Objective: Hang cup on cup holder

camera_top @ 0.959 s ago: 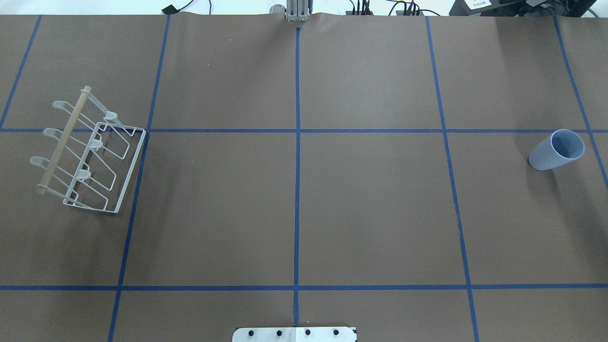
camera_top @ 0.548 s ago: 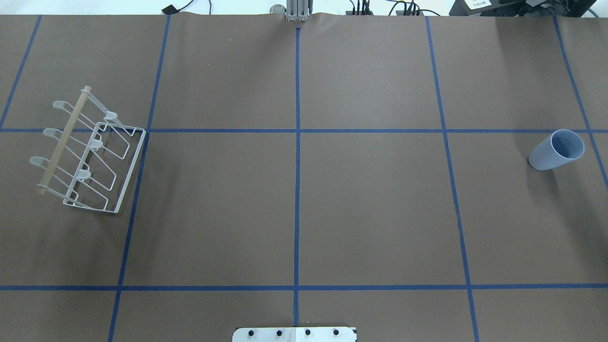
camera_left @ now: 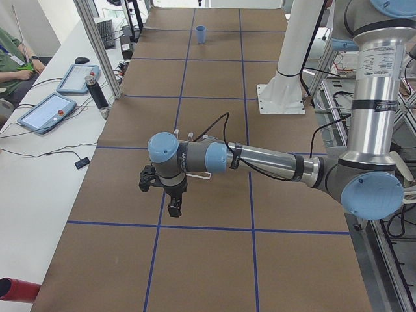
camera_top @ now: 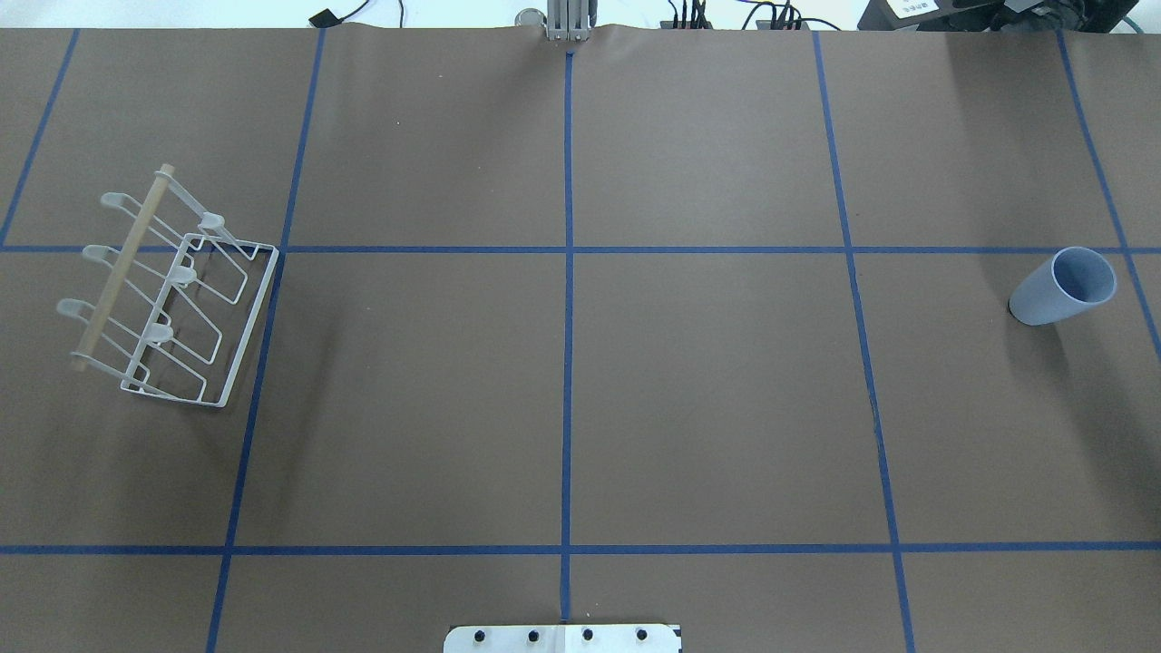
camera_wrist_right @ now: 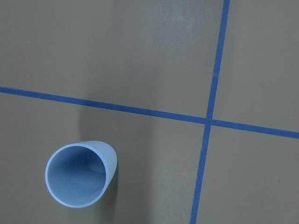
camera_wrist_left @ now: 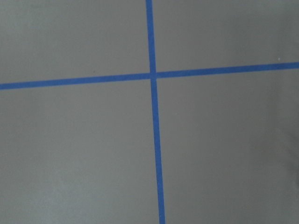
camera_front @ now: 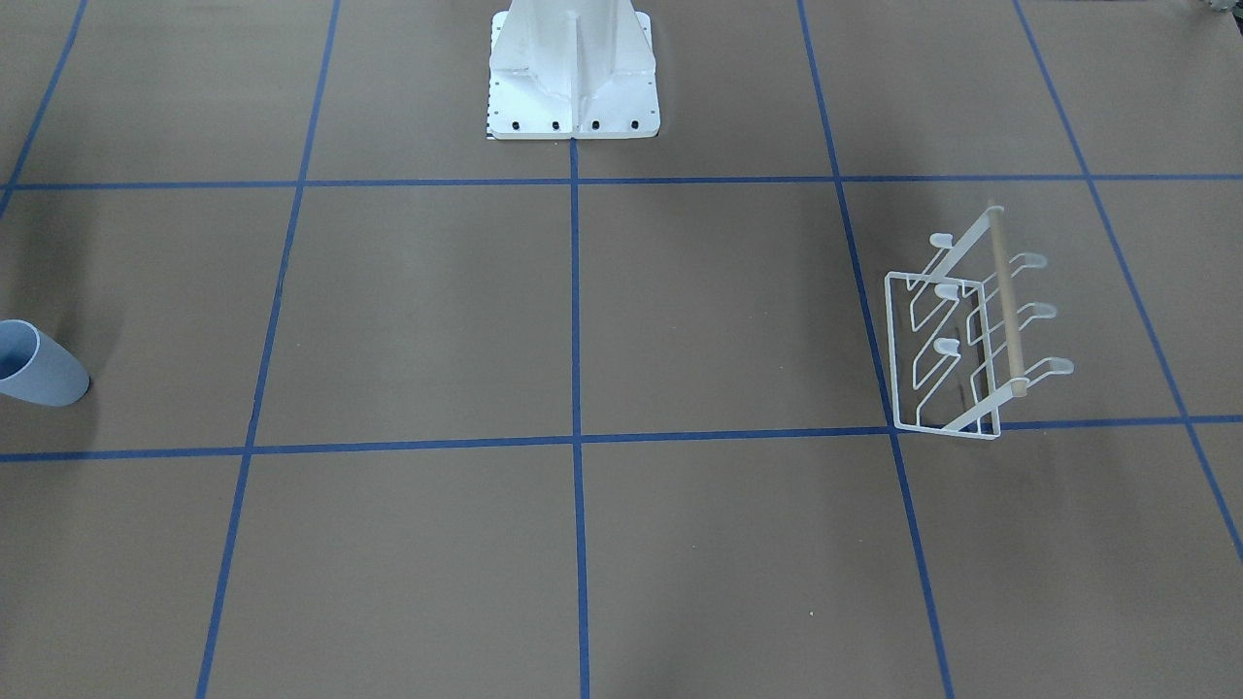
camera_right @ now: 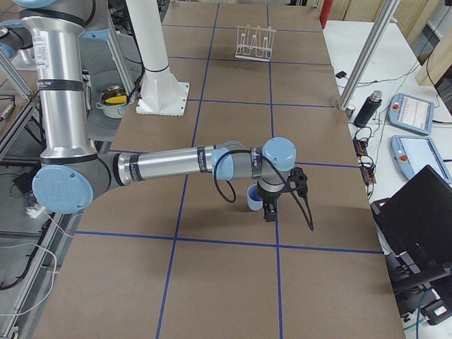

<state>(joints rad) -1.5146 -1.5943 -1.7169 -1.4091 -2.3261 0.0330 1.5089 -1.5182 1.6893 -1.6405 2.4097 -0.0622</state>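
Observation:
The pale blue cup (camera_top: 1063, 286) stands upright, mouth up, at the table's right end; it also shows in the front view (camera_front: 39, 367) and the right wrist view (camera_wrist_right: 79, 179). The white wire cup holder (camera_top: 172, 290) with its wooden bar stands at the left end, also in the front view (camera_front: 971, 335). My right gripper (camera_right: 269, 212) shows in the exterior right view, hanging over the cup (camera_right: 253, 201). My left gripper (camera_left: 174, 209) shows only in the exterior left view, above the table near the holder. I cannot tell whether either is open or shut.
The white pedestal base (camera_front: 573, 78) stands at the robot's edge of the table. Blue tape lines (camera_top: 567, 363) grid the brown table cover. A desk with tablets (camera_left: 49, 110) and a laptop (camera_right: 417, 212) runs along the far side.

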